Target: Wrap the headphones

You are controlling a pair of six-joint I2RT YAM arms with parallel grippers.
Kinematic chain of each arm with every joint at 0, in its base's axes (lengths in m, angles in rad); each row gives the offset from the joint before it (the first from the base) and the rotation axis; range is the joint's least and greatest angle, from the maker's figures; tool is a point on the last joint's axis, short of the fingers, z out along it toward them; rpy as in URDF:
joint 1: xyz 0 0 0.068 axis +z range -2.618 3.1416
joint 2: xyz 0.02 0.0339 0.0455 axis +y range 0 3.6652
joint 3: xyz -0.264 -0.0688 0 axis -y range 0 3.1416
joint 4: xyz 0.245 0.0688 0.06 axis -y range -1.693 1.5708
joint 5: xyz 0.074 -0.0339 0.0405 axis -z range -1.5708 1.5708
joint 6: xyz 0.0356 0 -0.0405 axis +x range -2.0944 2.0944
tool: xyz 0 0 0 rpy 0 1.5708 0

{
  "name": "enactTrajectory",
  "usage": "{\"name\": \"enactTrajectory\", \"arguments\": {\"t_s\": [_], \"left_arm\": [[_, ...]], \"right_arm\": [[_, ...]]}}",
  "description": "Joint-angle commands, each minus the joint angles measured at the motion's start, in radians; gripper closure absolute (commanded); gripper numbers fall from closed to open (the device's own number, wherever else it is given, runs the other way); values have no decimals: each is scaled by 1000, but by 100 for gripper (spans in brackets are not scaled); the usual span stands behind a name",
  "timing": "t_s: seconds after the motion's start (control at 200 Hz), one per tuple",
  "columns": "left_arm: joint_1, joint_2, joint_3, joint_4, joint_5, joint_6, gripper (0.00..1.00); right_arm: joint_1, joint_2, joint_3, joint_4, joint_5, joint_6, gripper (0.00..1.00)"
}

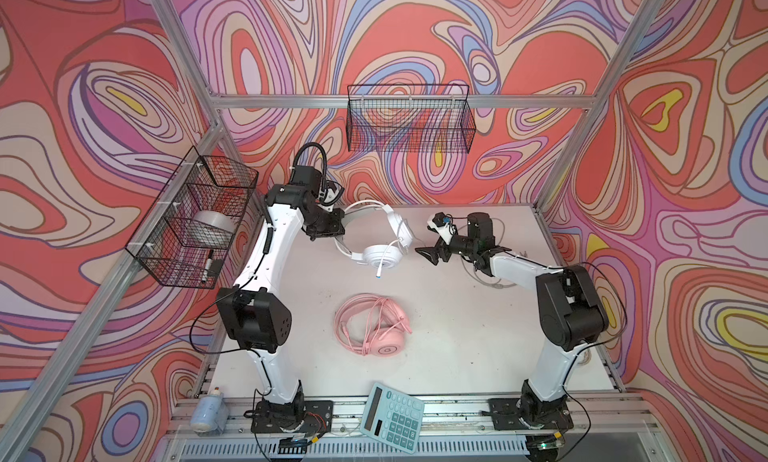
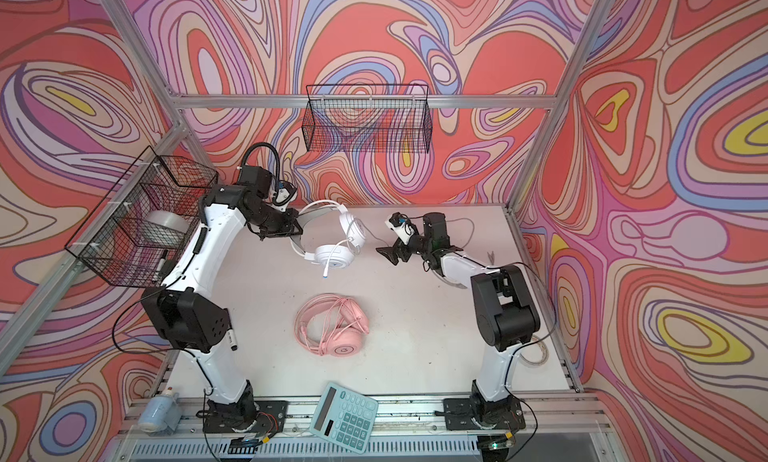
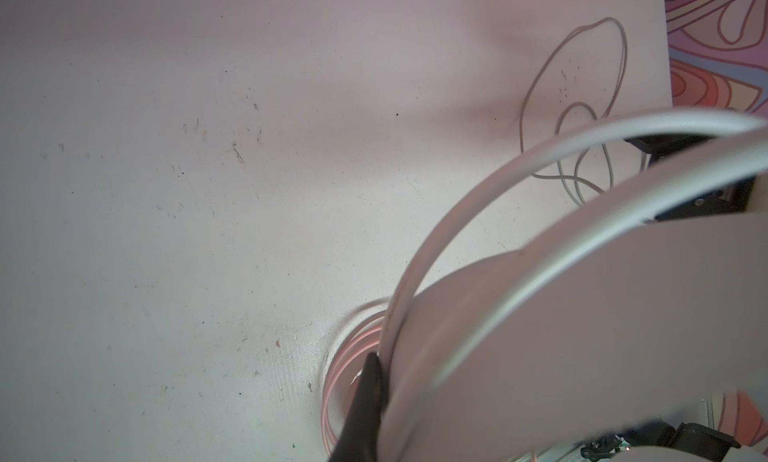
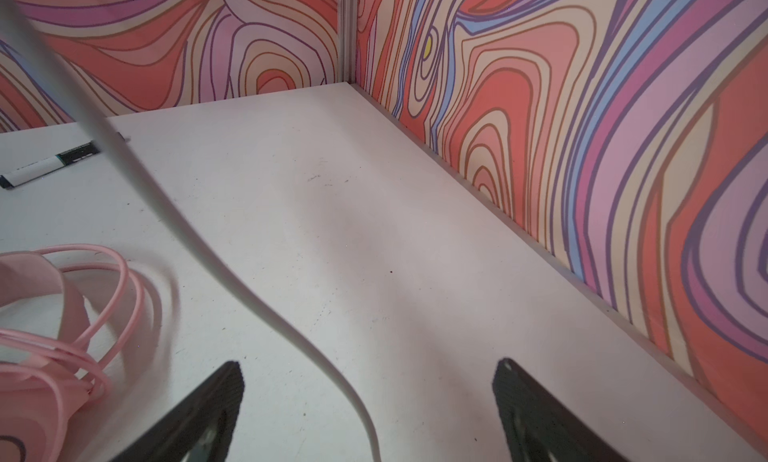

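White shells, black joints, thin black cables on left arm (image 1: 272, 235), right arm (image 1: 512, 268); right pincer (image 1: 425, 257) black.

No words or numbers can be read here. The blue-green calculator (image 1: 392, 418) has many keys, but the marks on them are too small to make out. The marker (image 4: 50, 166) has a dark band with tiny print, too blurry to read. The pink headphones (image 1: 374, 324) show a plain ring mark on 1 ear cup.
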Motion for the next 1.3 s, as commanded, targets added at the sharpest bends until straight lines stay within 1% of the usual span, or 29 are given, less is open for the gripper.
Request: {"name": "enactTrajectory", "arguments": {"t_s": [0.0, 0.07, 0.165, 0.285, 0.361, 0.486, 0.591, 0.856, 0.897, 0.997, 1.087, 1.177, 1.297], "left_arm": [[-2, -41, 24, -35, 50, -17, 100], [-2, -42, 35, -48, 45, -20, 100], [-2, -48, 45, -56, 38, -37, 100], [-2, -56, 45, -44, 31, -72, 100], [-2, -57, 47, -32, 51, -92, 100], [-2, -56, 54, -19, 62, -116, 100], [-2, -55, 54, -15, 48, -132, 100], [-1, -47, 47, 2, 35, -180, 100], [-1, -44, 47, 5, 32, -187, 100], [1, -40, 44, 13, 25, -205, 100], [3, -38, 36, 22, 23, -218, 100], [7, -36, 26, 30, 15, -234, 100], [12, -37, 10, 46, 4, -268, 100]], "right_arm": [[4, 82, 85, 13, -27, 96, 6], [8, 118, 103, 38, -35, 133, 9], [12, 142, 82, 99, -31, 178, 11], [13, 157, 56, 108, -24, 213, 14], [13, 169, 48, 107, -30, 220, 17], [13, 194, 60, 97, -41, 244, 28], [13, 211, 68, 89, -46, 267, 41], [13, 187, -6, 154, -37, 303, 64], [13, 180, -17, 154, -29, 303, 67], [13, 164, -50, 165, -11, 305, 68], [13, 149, -74, 180, 0, 311, 71], [13, 135, -85, 177, 5, 315, 77], [14, 104, -104, 157, 8, 330, 92]]}}
